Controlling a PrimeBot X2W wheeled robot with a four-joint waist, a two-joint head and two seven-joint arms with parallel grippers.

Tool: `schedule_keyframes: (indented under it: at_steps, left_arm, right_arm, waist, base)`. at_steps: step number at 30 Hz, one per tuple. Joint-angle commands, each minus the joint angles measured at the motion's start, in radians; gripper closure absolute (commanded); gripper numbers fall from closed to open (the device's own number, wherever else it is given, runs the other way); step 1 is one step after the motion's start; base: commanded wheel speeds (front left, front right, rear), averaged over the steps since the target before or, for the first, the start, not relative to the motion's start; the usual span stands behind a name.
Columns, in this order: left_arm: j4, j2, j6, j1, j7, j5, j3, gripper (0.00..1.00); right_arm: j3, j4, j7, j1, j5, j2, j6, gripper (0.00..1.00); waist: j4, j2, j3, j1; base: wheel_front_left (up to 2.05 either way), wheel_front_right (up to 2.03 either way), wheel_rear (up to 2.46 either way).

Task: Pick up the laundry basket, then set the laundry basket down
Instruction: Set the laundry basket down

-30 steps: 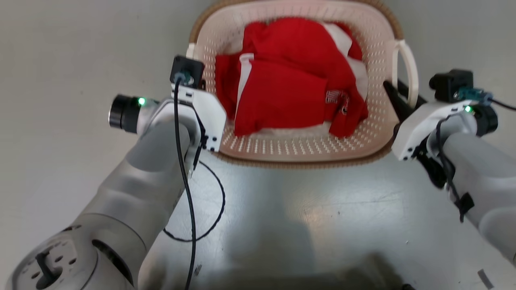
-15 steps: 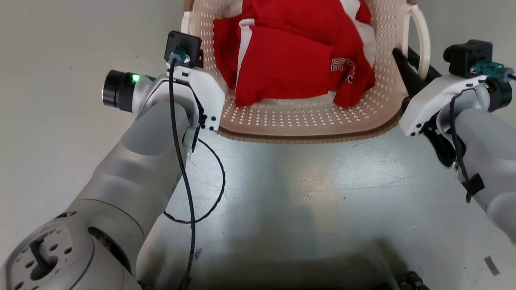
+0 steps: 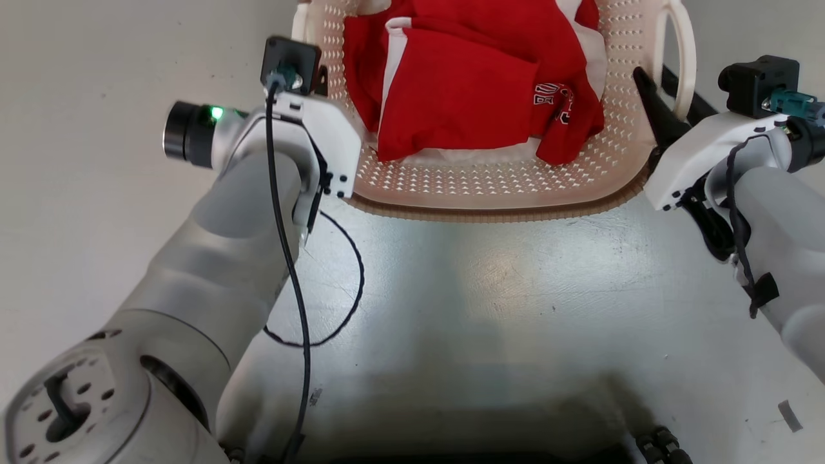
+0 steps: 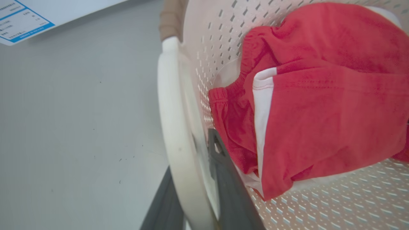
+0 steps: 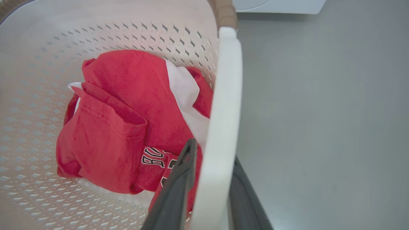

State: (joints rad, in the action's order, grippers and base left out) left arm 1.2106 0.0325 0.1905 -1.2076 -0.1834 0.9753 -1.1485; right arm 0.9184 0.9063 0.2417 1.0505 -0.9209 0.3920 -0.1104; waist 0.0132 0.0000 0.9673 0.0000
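Observation:
The laundry basket (image 3: 490,187) is cream-white and perforated with a brown rim, and it lies at the top of the head view. Red and white clothes (image 3: 464,84) are piled inside it. In the left wrist view my left gripper (image 4: 191,153) is shut on the basket's white left loop handle (image 4: 169,105), one dark finger on each side. My right gripper (image 3: 660,90) is opening around the right loop handle (image 3: 684,58). The right wrist view shows its fingers (image 5: 179,179) parted around that handle (image 5: 223,95). The basket's far end is cut off by the head view's top edge.
Grey glossy floor (image 3: 515,290) spreads all around. A loose black cable loop (image 3: 351,290) hangs from my left forearm. A white appliance with a blue-edged label (image 4: 19,19) stands beyond the basket. A scrap of tape (image 3: 789,415) lies on the floor at the lower right.
The basket, held by the left gripper only, now looks larger and higher in the head view, its far rim cut off. The floor marks have shifted too, so the camera has moved.

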Motion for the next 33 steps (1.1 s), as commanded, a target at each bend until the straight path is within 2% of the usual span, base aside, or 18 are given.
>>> schedule_keyframes:
  at_steps: [1,2,12,13,19,27,33]
  left_arm:
    - [0.001,0.018,0.01,-0.009,0.015,-0.004,-0.005,0.56]
    - [0.001,0.018,0.013,-0.009,0.018,-0.001,-0.006,0.0]
    - [0.003,0.018,0.036,-0.003,-0.007,0.034,0.0,0.0]
    - [0.007,0.018,0.037,0.004,-0.014,0.04,0.001,0.0]
    - [0.02,0.018,0.031,0.037,-0.026,0.065,0.007,0.0]
    - [0.028,0.018,0.013,0.098,-0.043,0.095,0.01,0.0]
    - [0.036,0.018,-0.012,0.157,-0.071,0.108,0.028,0.0]
  right_arm:
    - [-0.002,-0.008,0.02,-0.039,0.04,-0.004,-0.02,0.0]
    - [-0.013,-0.004,0.02,-0.038,0.053,-0.006,-0.02,0.0]
    - [-0.196,-0.063,0.02,-0.073,0.184,-0.017,-0.02,0.0]
    - [-0.236,-0.085,0.02,-0.092,0.21,-0.024,-0.02,0.0]
    - [-0.316,-0.122,0.02,-0.156,0.257,-0.049,-0.02,0.0]
    - [-0.351,-0.11,0.02,-0.225,0.282,-0.08,-0.02,0.0]
    - [-0.369,-0.112,0.02,-0.281,0.302,-0.099,-0.02,0.0]
  waist:
    - [0.001,0.0,0.006,0.0]
    - [0.002,0.0,0.009,0.0]
    - [-0.003,0.0,0.014,0.0]
    - [-0.007,0.0,0.001,0.0]
    - [-0.017,0.0,-0.059,0.0]
    - [-0.026,0.0,-0.169,0.0]
    - [-0.035,0.0,-0.291,0.0]
  base:
    - [0.0,0.0,0.0]
    - [0.0,0.0,0.0]
    - [0.0,0.0,0.0]
    - [0.0,0.0,0.0]
    - [0.0,0.0,0.0]
    - [0.0,0.0,0.0]
    - [0.0,0.0,0.0]
